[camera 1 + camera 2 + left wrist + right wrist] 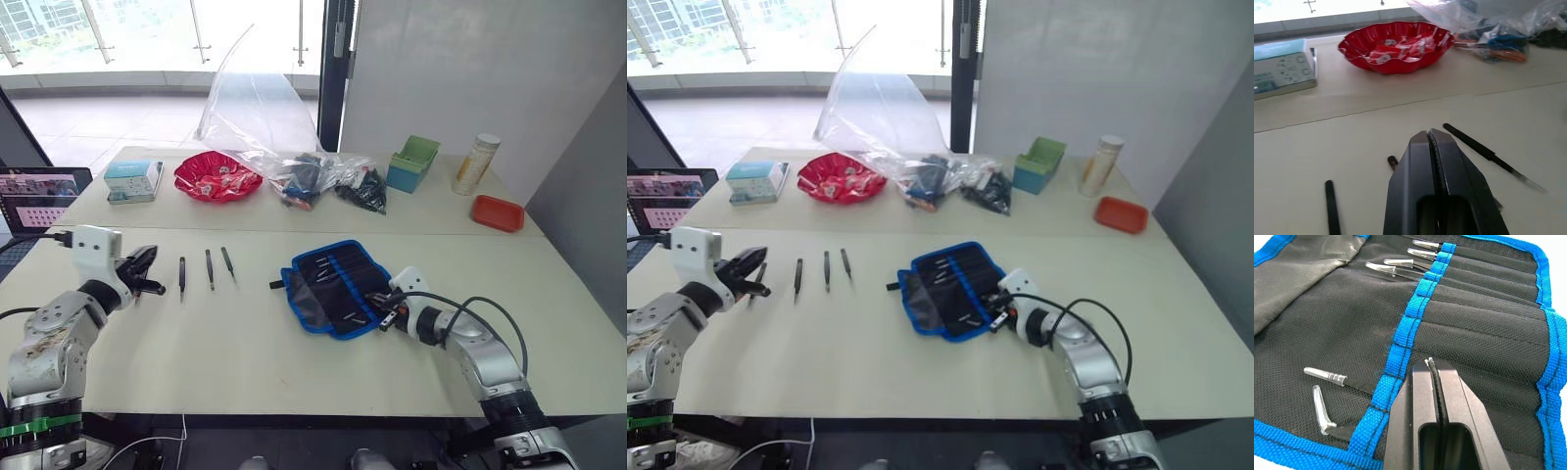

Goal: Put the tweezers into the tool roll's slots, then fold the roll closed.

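Left end effector: fingers pressed together, nothing held, hovering near the bench's left edge over loose tweezers, which lie in a row left of centre. Risk: descending closed, it would push a tweezer along the bench rather than grip it; the slim body leaves little to catch.

Tool roll: open flat, right of centre, black face up; several slots already filled, capped tips showing.

Right end effector: closed, empty, resting on the roll's pocket face. Risk: dragging could bunch the fabric, shift the roll or dislodge seated tweezers.
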You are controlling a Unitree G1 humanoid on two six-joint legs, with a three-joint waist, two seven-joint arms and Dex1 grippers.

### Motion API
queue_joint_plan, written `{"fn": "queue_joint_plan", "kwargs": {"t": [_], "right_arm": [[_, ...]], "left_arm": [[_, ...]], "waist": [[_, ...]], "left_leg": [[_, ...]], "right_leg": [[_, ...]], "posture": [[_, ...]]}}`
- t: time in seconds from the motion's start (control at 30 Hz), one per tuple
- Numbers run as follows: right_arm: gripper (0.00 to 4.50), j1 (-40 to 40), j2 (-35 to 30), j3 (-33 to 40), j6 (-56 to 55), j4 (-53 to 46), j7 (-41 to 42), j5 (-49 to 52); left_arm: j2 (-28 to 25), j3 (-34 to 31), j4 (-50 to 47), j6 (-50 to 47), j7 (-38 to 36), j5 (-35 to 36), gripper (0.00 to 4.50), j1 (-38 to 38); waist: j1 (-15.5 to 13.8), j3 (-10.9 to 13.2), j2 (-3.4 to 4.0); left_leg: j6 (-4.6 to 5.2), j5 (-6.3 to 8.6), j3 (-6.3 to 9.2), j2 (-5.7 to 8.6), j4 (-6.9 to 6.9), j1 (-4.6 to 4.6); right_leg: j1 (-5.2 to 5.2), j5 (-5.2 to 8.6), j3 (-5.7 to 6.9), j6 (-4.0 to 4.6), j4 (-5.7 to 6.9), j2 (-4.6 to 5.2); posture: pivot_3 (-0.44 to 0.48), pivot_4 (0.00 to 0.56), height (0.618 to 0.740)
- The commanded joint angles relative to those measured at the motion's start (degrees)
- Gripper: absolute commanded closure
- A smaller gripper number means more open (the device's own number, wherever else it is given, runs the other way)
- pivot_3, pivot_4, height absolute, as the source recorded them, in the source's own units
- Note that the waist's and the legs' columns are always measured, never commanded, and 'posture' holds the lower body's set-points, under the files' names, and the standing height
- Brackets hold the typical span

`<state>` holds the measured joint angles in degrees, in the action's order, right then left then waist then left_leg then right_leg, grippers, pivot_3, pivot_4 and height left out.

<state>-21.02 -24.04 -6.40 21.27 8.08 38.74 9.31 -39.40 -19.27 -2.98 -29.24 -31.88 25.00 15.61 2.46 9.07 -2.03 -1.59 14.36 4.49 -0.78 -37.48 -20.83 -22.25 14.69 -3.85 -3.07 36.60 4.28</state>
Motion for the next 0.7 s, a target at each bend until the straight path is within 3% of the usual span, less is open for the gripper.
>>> {"fn": "queue_joint_plan", "kwargs": {"t": [0.03, 0.2, 0.37, 0.7], "right_arm": [[4.5, 2.4, -0.2, -2.1, 3.6, 3.0, -0.8, -2.3], [4.5, 2.7, 0.0, -2.1, 3.6, 2.5, -1.1, -2.1], [4.5, 3.1, -0.1, -1.9, 3.3, 1.8, -1.1, -2.1], [4.5, 5.7, 1.8, -1.2, -2.8, -0.3, -3.2, -2.1]], "left_arm": [[-2.7, 3.1, -4.7, -1.2, -4.7, 0.8, 4.48, 1.4], [-4.6, 5.6, -4.7, -1.9, -9.2, 0.8, 4.48, 3.5], [-9.9, 13.5, -4.7, -3.8, -21.3, 0.9, 4.48, 8.1], [-5.0, 22.2, -0.7, -3.6, -26.5, -0.8, 4.48, 16.5]], "waist": [[0.0, 0.0, 0.0], [0.0, 0.0, -0.02], [0.0, 0.0, -0.01], [0.0, 0.0, -0.01]], "left_leg": [[0.0, 0.0, -0.01, 0.01, 0.04, 0.01], [0.0, 0.0, -0.02, 0.0, 0.17, 0.04], [0.0, -0.01, -0.03, -0.04, 0.3, 0.02], [-0.01, -0.03, -0.05, -0.04, 0.46, -0.03]], "right_leg": [[0.0, 0.0, 0.0, 0.0, 0.0, 0.01], [-0.02, 0.02, -0.01, 0.02, -0.06, 0.0], [-0.01, 0.02, -0.01, 0.02, -0.33, -0.05], [-0.03, 0.02, -0.02, 0.02, -0.47, -0.04]], "posture": [[0.0, 0.15, 0.738], [0.0, 0.15, 0.738], [0.0, 0.15, 0.738], [0.0, 0.15, 0.738]]}}
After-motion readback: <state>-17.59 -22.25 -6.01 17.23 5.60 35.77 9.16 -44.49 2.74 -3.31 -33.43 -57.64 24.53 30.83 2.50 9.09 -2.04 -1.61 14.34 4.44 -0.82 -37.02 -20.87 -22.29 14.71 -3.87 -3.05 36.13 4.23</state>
